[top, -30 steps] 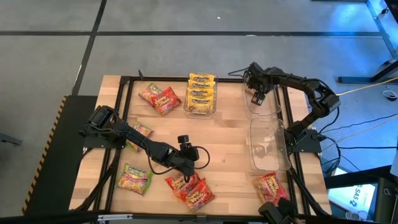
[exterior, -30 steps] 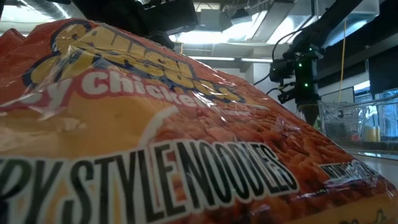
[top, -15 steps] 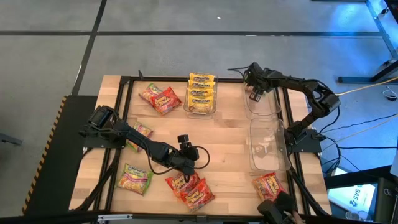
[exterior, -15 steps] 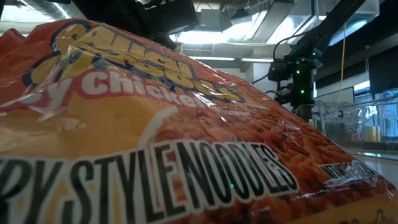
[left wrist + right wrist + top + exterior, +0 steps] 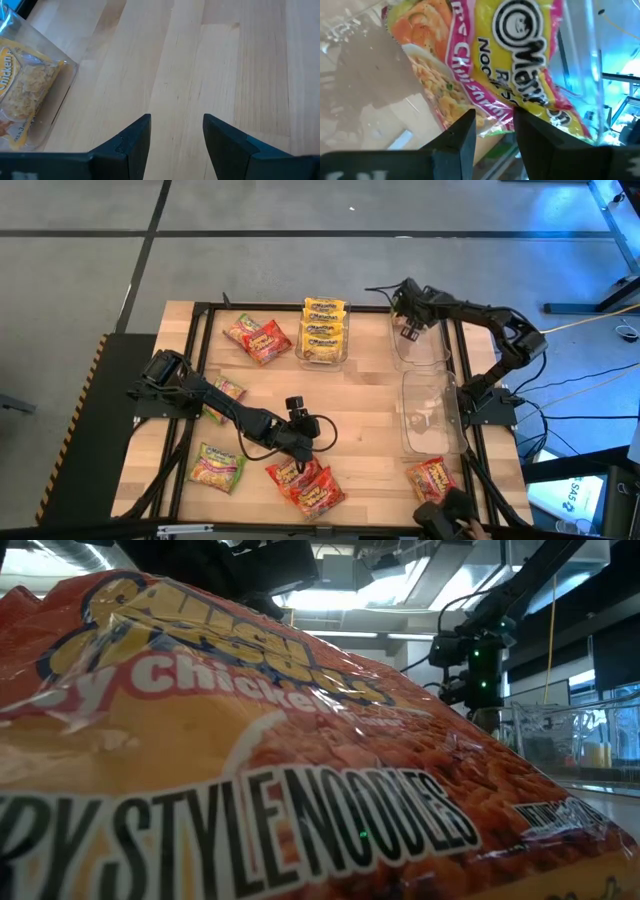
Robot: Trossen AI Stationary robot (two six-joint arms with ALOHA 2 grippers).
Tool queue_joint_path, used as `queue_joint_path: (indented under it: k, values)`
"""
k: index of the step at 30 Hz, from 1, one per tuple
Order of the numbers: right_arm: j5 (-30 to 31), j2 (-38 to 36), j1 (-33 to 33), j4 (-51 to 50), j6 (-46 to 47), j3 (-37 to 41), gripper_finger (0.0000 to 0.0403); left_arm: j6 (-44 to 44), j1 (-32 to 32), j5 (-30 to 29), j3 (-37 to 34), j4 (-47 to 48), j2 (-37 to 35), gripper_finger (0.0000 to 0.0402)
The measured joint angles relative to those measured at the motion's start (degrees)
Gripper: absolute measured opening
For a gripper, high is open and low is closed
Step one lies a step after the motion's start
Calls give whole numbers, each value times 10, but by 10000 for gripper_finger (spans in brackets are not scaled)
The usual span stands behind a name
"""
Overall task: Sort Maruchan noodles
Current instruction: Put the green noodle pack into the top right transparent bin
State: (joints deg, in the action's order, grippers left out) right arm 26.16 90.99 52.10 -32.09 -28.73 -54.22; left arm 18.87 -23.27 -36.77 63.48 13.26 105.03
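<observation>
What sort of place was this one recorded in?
Most likely a robotics lab or workshop: a wooden table in a black frame on a grey concrete floor, exposed ceiling ducts overhead, and cables trailing beside the rig.

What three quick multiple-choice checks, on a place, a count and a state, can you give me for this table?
1. The right gripper hangs over: A the red packet pile; B the far clear bin on the right; C a green packet.
2. Clear bins on the table: A one; B three; C five.
3. The left gripper is: A open; B shut on a red packet; C shut on a green packet.
Answers: B, the high view shows it above that bin. B, that bin, the near right bin and the bin of yellow packets. A, bare wood shows between its fingers.
</observation>
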Motion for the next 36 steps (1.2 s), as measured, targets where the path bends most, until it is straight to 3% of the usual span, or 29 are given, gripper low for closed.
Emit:
queue_joint_path:
  k: [8, 13, 21, 29, 32, 36]
  values:
    - [-10, -66, -10, -80, 51, -42, 127, 0, 0, 0, 0, 0, 0, 174]
    - [-16, -140, -45, -86, 75, -45, 127, 0, 0, 0, 0, 0, 0, 174]
    - [-36, -184, -75, -107, 103, -45, 127, 0, 0, 1, 0, 0, 0, 174]
    - [-122, -222, -227, -95, 202, -41, 126, 2, 9, -24, 0, -26, 0, 174]
    - [-137, -233, -319, -38, 235, -13, 126, 8, 15, -52, 0, -25, 0, 174]
    - [-118, -233, -431, 76, 243, 45, 126, 10, 16, -44, 0, -18, -22, 177]
